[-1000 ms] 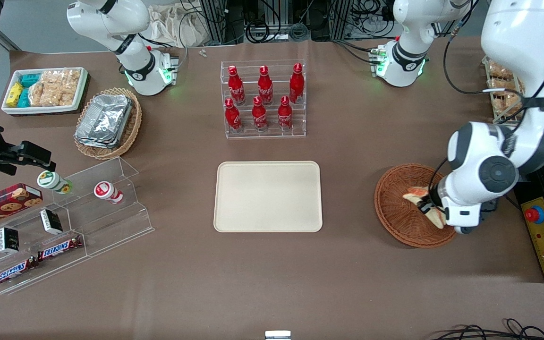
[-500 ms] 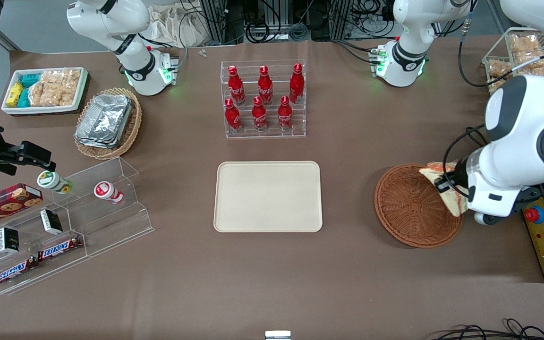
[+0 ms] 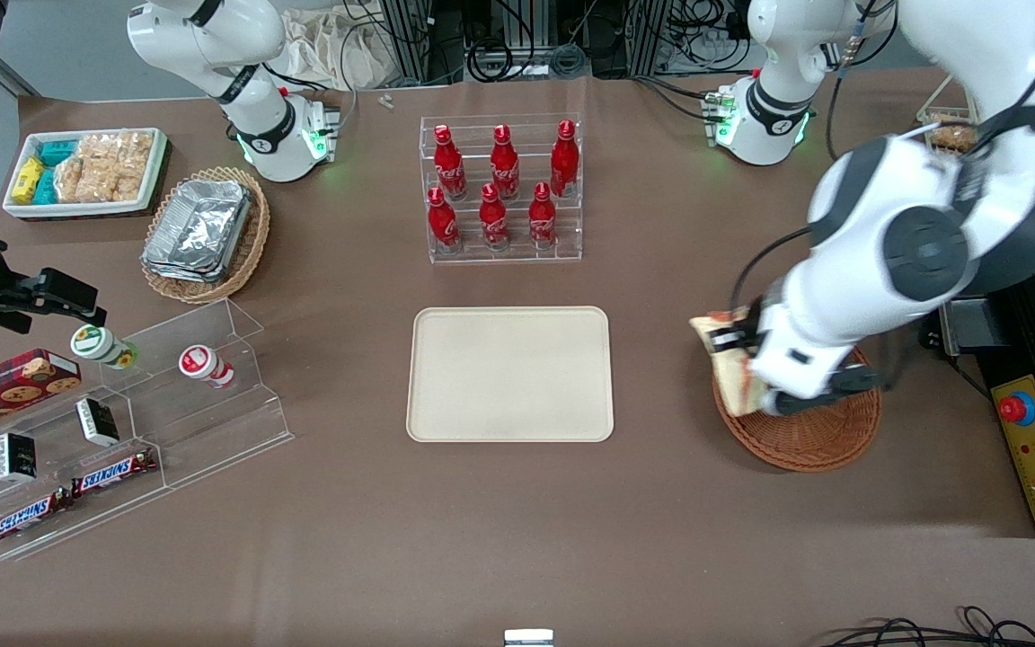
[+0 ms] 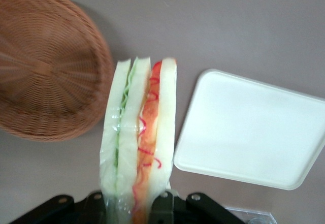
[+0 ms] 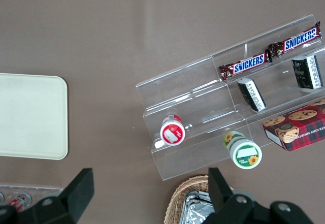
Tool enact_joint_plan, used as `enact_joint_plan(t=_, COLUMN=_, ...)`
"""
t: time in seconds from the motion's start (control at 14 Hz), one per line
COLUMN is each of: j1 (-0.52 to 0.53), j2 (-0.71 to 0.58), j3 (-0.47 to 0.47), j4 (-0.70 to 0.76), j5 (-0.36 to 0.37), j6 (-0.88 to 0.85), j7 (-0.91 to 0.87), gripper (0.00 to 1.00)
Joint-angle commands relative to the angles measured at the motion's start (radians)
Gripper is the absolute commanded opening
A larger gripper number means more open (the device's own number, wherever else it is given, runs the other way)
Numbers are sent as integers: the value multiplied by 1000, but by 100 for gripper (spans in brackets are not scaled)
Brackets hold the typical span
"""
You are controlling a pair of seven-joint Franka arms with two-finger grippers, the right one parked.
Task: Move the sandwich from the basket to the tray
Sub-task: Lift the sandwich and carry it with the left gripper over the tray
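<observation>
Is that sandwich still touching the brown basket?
Apart. The left wrist view shows the sandwich, clamped in the gripper, hanging above the table though in that view its side meets the basket's rim.

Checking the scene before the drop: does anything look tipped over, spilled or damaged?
Two small cups, one red-lidded and one green-lidded, stand upright on the clear display steps. Nothing stands out: the claw holds the intact sandwich above the basket edge, and the tray sits flat.
</observation>
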Motion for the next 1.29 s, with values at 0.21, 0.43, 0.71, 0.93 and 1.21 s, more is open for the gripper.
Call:
enact_joint_plan(t=0.21, j1=-137, j2=194, j3=-40, j4=-55, j5=133, j6=137, j7=0, gripper=0)
enact_joint_plan(t=0.43, j1=-192, j2=284, j3=-38, j4=-55, j5=195, j6=166, j7=-1, gripper=0)
enact_joint_plan(t=0.71, j1=-278, j2=353, j3=24, j4=-57, j5=201, j6=231, j7=-18, gripper=0)
enact_joint_plan(t=0.93, j1=-363, j2=370, j3=104, j4=-57, j5=225, j6=248, j7=-41, gripper=16)
enact_joint_plan(t=1.21, j1=-358, j2=357, j3=104, j4=-45, j5=225, j6=234, j7=-72, gripper=100)
